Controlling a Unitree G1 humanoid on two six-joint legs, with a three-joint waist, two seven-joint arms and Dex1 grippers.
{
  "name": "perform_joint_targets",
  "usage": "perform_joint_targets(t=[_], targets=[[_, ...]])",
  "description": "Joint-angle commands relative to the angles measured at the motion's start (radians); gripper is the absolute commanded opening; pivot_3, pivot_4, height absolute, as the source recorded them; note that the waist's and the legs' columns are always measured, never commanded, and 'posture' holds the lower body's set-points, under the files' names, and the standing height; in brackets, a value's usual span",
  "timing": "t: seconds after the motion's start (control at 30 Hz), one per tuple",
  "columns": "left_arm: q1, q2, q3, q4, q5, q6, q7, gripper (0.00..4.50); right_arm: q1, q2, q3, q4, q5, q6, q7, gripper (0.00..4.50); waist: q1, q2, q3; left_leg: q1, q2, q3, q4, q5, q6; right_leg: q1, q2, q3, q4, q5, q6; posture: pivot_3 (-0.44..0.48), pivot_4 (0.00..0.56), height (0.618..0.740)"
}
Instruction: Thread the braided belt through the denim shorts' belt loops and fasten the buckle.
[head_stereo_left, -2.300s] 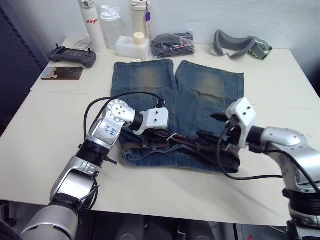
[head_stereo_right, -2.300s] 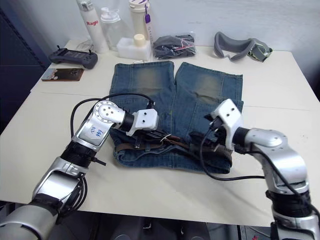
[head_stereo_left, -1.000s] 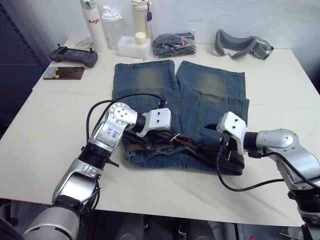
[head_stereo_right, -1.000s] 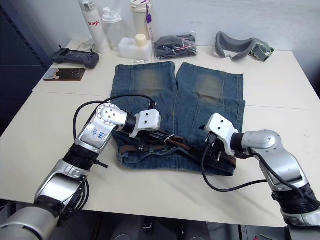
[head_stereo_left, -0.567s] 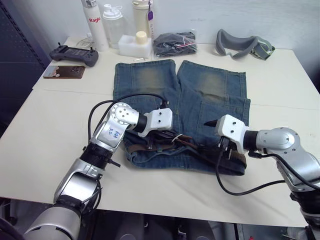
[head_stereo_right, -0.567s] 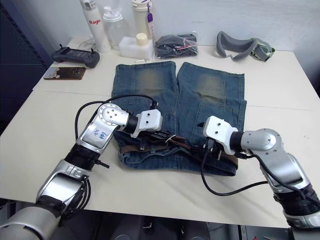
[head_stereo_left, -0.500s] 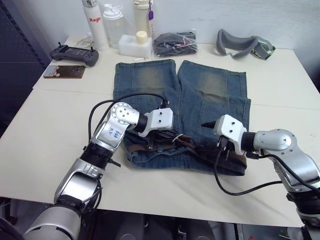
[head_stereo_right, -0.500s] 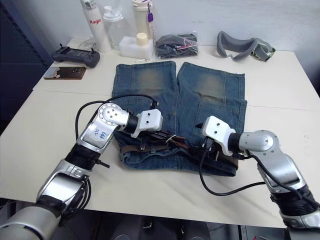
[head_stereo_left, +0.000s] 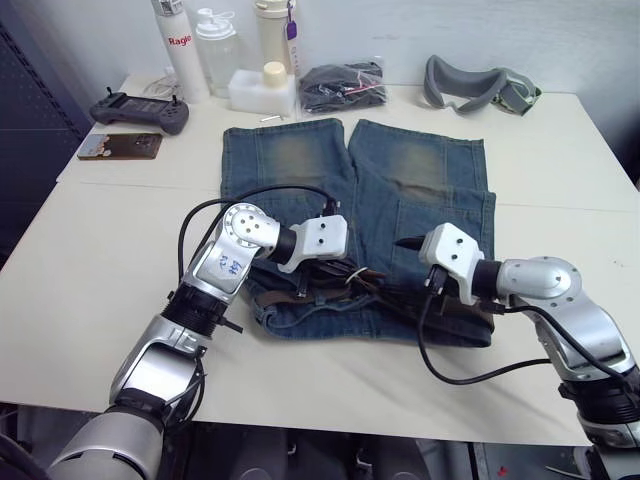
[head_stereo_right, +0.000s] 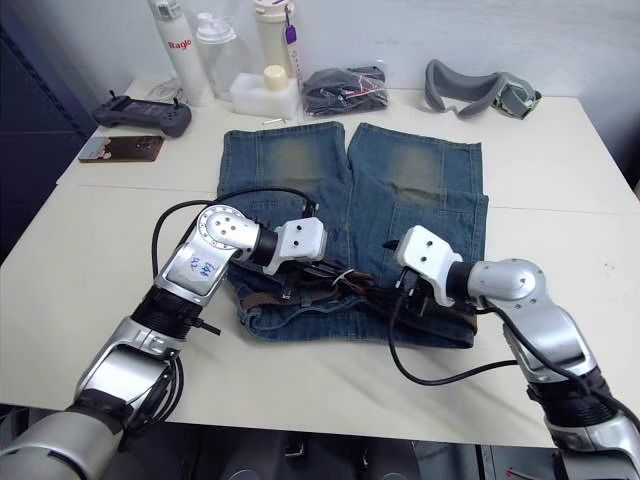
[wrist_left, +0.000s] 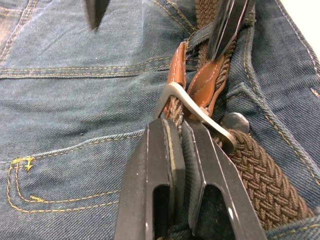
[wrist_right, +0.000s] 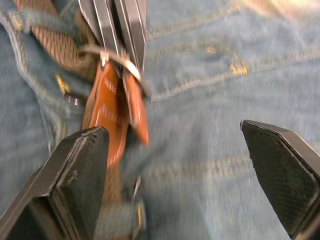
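Left wrist view: buckle (wrist_left: 192, 107) is pinched between closed left gripper (wrist_left: 180, 132) fingers, over the denim shorts (head_stereo_left: 350, 215) waistband. Right gripper (wrist_right: 177, 150) fingers are spread wide, empty. Braided belt (wrist_left: 260, 175) tip should be fed squarely through the frame.

Right gripper closes in on the buckle end along the waistband

Over the last two seconds the right gripper (head_stereo_left: 408, 262) has travelled from the 3 o'clock end of the denim shorts (head_stereo_left: 360, 220) toward the 9 o'clock side along the waistband; it now sits near the left gripper (wrist_left: 179, 134), its fingers spread wide with a tip (wrist_right: 82, 165) beside the tan leather end of the braided belt (wrist_left: 260, 175). Its forearm, earlier raised and angled, remains so. The loose belt stretch at the 3 o'clock end has flattened slightly.
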Motion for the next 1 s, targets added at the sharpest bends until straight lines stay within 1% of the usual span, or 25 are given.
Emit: perform_joint_targets(t=[0.03, 0.17, 0.2, 0.27, 0.4, 0.5, 0.53, 0.63, 0.7, 0.73, 0.77, 0.8, 0.83, 1.0], targets=[[-0.022, -0.006, -0.006, -0.003, -0.013, -0.013, 0.000, 0.00, -0.023, 0.016, 0.008, 0.005, -0.016, -0.036, -0.011, 4.48, 0.000, 0.000, 0.000, 0.000, 0.000, 0.000, 0.000, 0.000, 0.000, 0.000, 0.000, 0.000, 0.000, 0.000, 0.000, 0.000, 0.150, 0.650], [-0.023, -0.005, -0.006, 0.000, -0.011, -0.016, 0.000, 0.00, -0.031, 0.032, 0.025, 0.015, -0.029, -0.039, -0.013, 4.48, 0.000, 0.000, 0.000, 0.000, 0.000, 0.000, 0.000, 0.000, 0.000, 0.000, 0.000, 0.000, 0.000, 0.000, 0.000, 0.000, 0.150, 0.650], [-0.023, -0.005, -0.006, 0.001, -0.011, -0.017, 0.000, 0.00, -0.031, 0.033, 0.031, 0.018, -0.034, -0.041, -0.012, 4.24, -0.001, 0.000, 0.000, 0.000, 0.000, 0.000, 0.000, 0.000, 0.000, 0.000, 0.000, 0.000, 0.000, 0.000, 0.000, 0.000, 0.150, 0.650], [-0.024, -0.006, -0.006, 0.002, -0.012, -0.017, 0.001, 0.00, -0.029, 0.033, 0.037, 0.023, -0.041, -0.045, -0.011, 3.64, -0.001, 0.000, 0.000, 0.000, 0.000, 0.000, 0.000, 0.000, 0.000, 0.000, 0.000, 0.000, 0.000, 0.000, 0.000, 0.000, 0.150, 0.650], [-0.027, -0.009, -0.005, 0.005, -0.012, -0.020, 0.004, 0.00, -0.025, 0.035, 0.047, 0.034, -0.051, -0.054, -0.008, 1.59, -0.001, 0.000, 0.000, 0.000, 0.000, 0.000, 0.000, 0.000, 0.000, 0.000, 0.000, 0.000, 0.000, 0.000, 0.000, 0.000, 0.150, 0.650], [-0.031, -0.017, 0.005, 0.013, -0.016, -0.020, 0.023, 0.00, -0.026, 0.036, 0.053, 0.053, -0.057, -0.066, -0.007, 0.16, -0.001, 0.000, 0.000, 0.000, 0.000, 0.000, 0.000, 0.000, 0.000, 0.000, 0.000, 0.000, 0.001, 0.000, 0.000, 0.000, 0.150, 0.650], [-0.031, -0.019, 0.008, 0.014, -0.020, -0.014, 0.027, 0.00, -0.029, 0.037, 0.053, 0.060, -0.057, -0.070, -0.007, 0.07, -0.001, 0.000, 0.000, 0.000, 0.000, 0.000, 0.000, 0.000, 0.000, 0.000, 0.000, 0.000, 0.001, 0.000, 0.000, 0.000, 0.150, 0.650], [-0.032, -0.022, 0.027, 0.007, -0.046, 0.030, 0.027, 0.00, -0.036, 0.039, 0.050, 0.079, -0.053, -0.080, -0.006, 0.07, -0.001, 0.000, 0.000, 0.000, 0.000, 0.000, 0.000, 0.000, 0.000, 0.000, 0.000, 0.000, 0.001, 0.000, 0.000, 0.000, 0.150, 0.650], [-0.028, -0.006, 0.040, -0.024, -0.077, 0.077, -0.002, 0.84, -0.039, 0.034, 0.042, 0.092, -0.049, -0.086, -0.002, 0.00, -0.001, 0.000, 0.000, 0.000, 0.000, 0.000, 0.001, 0.000, 0.000, 0.000, 0.000, 0.000, 0.001, 0.000, 0.000, 0.000, 0.150, 0.650], [-0.029, -0.001, 0.054, -0.037, -0.093, 0.106, -0.005, 1.15, -0.042, 0.031, 0.039, 0.097, -0.047, -0.088, 0.001, 0.00, -0.001, 0.000, 0.000, 0.000, 0.000, 0.000, 0.001, 0.000, 0.000, 0.000, 0.000, 0.000, 0.001, 0.000, 0.000, 0.000, 0.150, 0.650], [-0.029, 0.002, 0.064, -0.046, -0.104, 0.125, -0.004, 1.55, -0.044, 0.029, 0.037, 0.101, -0.046, -0.090, 0.003, 0.00, -0.002, 0.000, 0.000, 0.000, 0.000, 0.000, 0.001, 0.000, 0.000, 0.000, 0.000, 0.000, 0.001, 0.000, 0.000, 0.000, 0.150, 0.650], [-0.028, 0.019, 0.075, -0.064, -0.121, 0.153, -0.018, 1.89, -0.048, 0.026, 0.033, 0.105, -0.044, -0.090, 0.006, 0.00, -0.002, 0.000, 0.000, 0.000, 0.000, 0.000, 0.001, 0.000, 0.000, 0.000, 0.000, 0.000, 0.001, 0.000, 0.000, 0.000, 0.150, 0.650], [-0.025, 0.037, 0.085, -0.081, -0.135, 0.178, -0.032, 2.39, -0.051, 0.024, 0.029, 0.108, -0.041, -0.090, 0.008, 0.00, -0.002, 0.000, 0.000, 0.000, 0.000, 0.000, 0.001, 0.000, 0.000, 0.000, 0.000, 0.000, 0.001, 0.000, 0.000, 0.000, 0.150, 0.650], [-0.008, 0.156, 0.156, -0.172, -0.214, 0.317, -0.070, 4.33, -0.061, 0.016, 0.010, 0.106, -0.026, -0.079, 0.016, 0.00, -0.005, 0.000, 0.000, 0.000, 0.000, 0.000, 0.001, 0.000, 0.000, -0.001, 0.000, 0.000, 0.002, 0.000, 0.000, 0.000, 0.150, 0.650]])
